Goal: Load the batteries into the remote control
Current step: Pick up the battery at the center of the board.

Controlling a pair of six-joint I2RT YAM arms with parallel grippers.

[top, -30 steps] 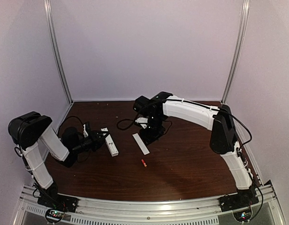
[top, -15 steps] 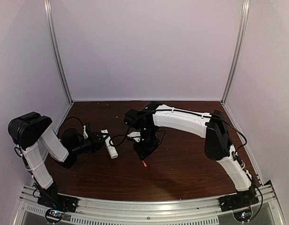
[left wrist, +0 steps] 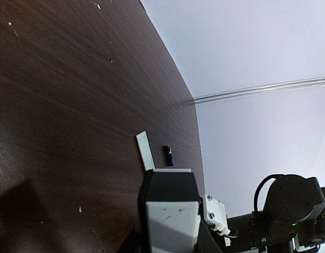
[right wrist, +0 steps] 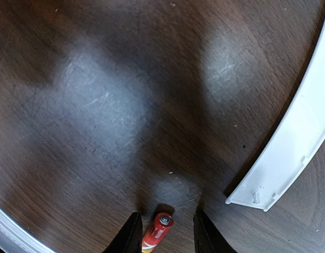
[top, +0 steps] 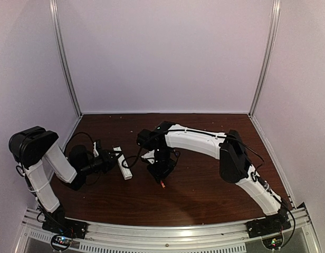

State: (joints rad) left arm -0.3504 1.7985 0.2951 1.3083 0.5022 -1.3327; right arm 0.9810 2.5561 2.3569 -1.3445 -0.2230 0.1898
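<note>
Left claw (top: pixel 114 159): low over the bench (top: pixel 204 184), reaching in sideways. Appears clamped on the remote control (top: pixel 124 166) at its near long edge, probably to pin the bar for loading. Left wrist view shows a white block end-on between its fingers, likely the same bar

Centre: right claw (right wrist: pixel 168 235) points straight down. Jaws apart and astride the red-orange battery (right wrist: pixel 156 231), with a gap on each side. The battery lies flat on the wood just right of the remote, not yet gripped. Judged to be the pick-up step

Behind that: white cover strip (right wrist: pixel 289 153) lies loose beside the claw, set aside so the slot stays exposed

Dark battery (left wrist: pixel 169 155): on the bench just past the strip's far end, untouched. Neither cell is in the remote yet
</note>
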